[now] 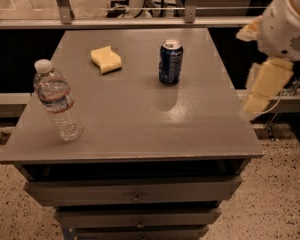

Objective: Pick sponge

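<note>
Grey cabinet top (140, 124) holds 3 items: sponge (106, 59) untouched at upper left, soda can (170, 62) upper centre, water bottle (57, 101) left; gripper (264, 81) hangs at frame right, well apart from sponge, fully open, so approach and grasp both remain.

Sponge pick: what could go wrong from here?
1. The gripper hangs beyond the right edge of the table, and the soda can stands roughly between it and the sponge; a low straight reach could tip the can.
2. The sponge lies flat on the table, so a shallow descent may close above it.
</note>
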You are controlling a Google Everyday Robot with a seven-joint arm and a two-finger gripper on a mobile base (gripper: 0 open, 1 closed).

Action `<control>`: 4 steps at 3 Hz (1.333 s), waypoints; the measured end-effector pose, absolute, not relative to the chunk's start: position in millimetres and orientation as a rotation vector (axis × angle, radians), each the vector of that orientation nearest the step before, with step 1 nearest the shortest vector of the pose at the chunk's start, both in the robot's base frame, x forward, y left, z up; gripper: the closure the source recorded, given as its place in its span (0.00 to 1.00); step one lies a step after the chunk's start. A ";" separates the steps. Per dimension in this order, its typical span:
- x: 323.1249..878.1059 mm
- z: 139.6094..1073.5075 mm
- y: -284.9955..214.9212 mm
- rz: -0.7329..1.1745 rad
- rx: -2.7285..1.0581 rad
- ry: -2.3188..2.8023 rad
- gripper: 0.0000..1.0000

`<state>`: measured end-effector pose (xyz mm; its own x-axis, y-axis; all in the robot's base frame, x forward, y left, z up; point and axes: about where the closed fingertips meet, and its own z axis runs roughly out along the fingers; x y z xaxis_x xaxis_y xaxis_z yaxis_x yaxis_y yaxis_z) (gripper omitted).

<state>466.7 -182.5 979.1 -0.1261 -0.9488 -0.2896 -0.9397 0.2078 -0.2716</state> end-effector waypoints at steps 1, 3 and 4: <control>497.7 977.8 -143.1 0.053 -1.776 1.966 0.00; 524.9 977.4 -78.6 0.171 -1.773 1.825 0.00; 544.0 982.3 -70.7 0.165 -1.639 1.833 0.00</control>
<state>544.0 -70.7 982.3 0.0078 -0.8382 -0.5453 -0.9219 0.2052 -0.3285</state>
